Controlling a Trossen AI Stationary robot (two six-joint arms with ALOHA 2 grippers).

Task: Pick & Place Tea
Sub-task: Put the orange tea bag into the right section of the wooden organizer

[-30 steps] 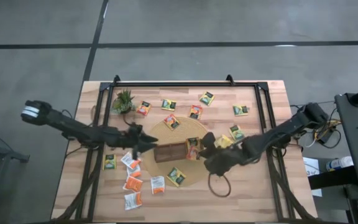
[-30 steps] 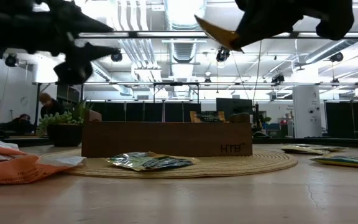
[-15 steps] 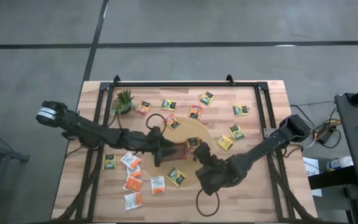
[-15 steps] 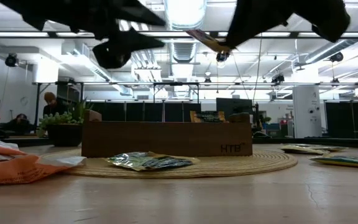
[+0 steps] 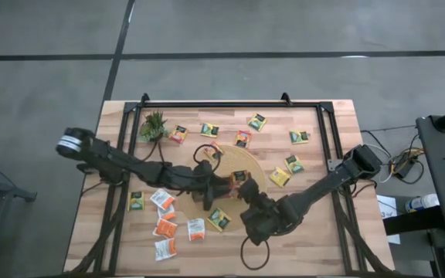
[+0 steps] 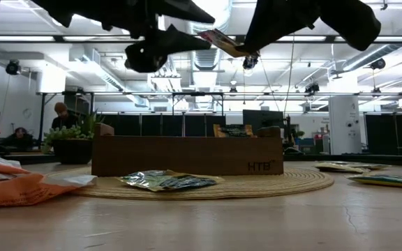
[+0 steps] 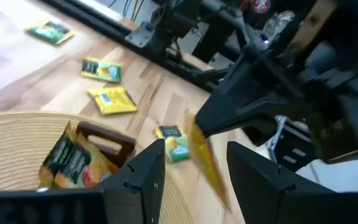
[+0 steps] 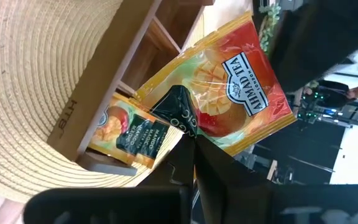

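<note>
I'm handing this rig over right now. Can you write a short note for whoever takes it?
Right gripper: shut on a yellow-orange sachet, held in the air above the wooden tray.
Left gripper: open, empty, facing that sachet edge-on.
Done: at least two sachets stand in the tray's end compartment.
Left: the held sachet; many sachets scattered on the table.

Bright ceiling strip lights (image 6: 204, 10) flare white in the low view, turning both arms into dark silhouettes. The overhead picture is evenly lit with soft shadows; the left wrist view is motion-blurred.
</note>
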